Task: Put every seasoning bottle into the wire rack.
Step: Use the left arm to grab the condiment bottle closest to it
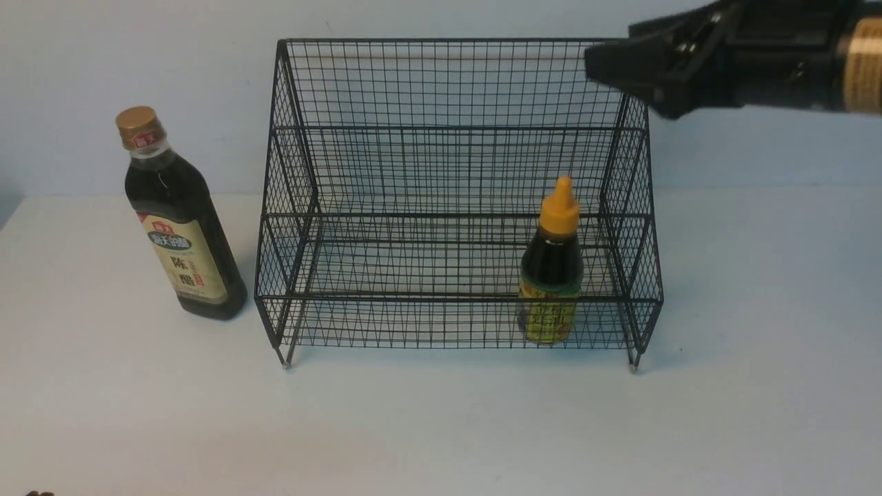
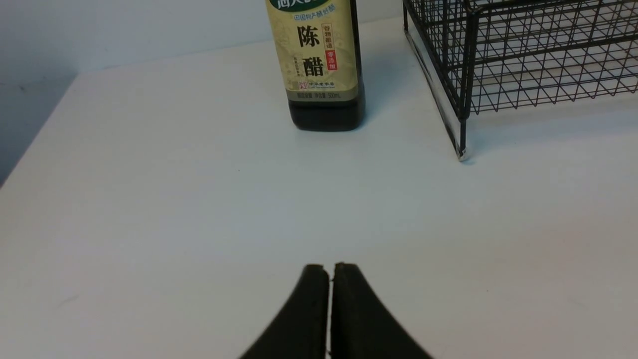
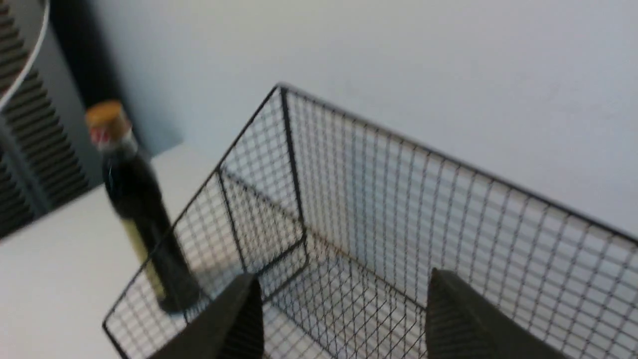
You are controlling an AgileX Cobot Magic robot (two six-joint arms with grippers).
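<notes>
The black wire rack [image 1: 455, 172] stands mid-table. The short bottle [image 1: 550, 272] with an orange-yellow nozzle cap and yellow label stands upright in the rack's lower front tier, near its right end. The tall bottle [image 1: 178, 220] with a gold-brown cap and cream label stands on the table left of the rack; it also shows in the left wrist view [image 2: 321, 65] and the right wrist view [image 3: 137, 209]. My right gripper [image 3: 344, 289] is open and empty, high above the rack's right end [image 1: 620, 69]. My left gripper [image 2: 330, 269] is shut and empty, low over the table, short of the tall bottle.
The white table [image 1: 441, 427] ends at a pale wall behind the rack. The rack's front left foot [image 2: 462, 154] is near the tall bottle. A slatted grey object [image 3: 25, 149] stands beyond the table's left edge.
</notes>
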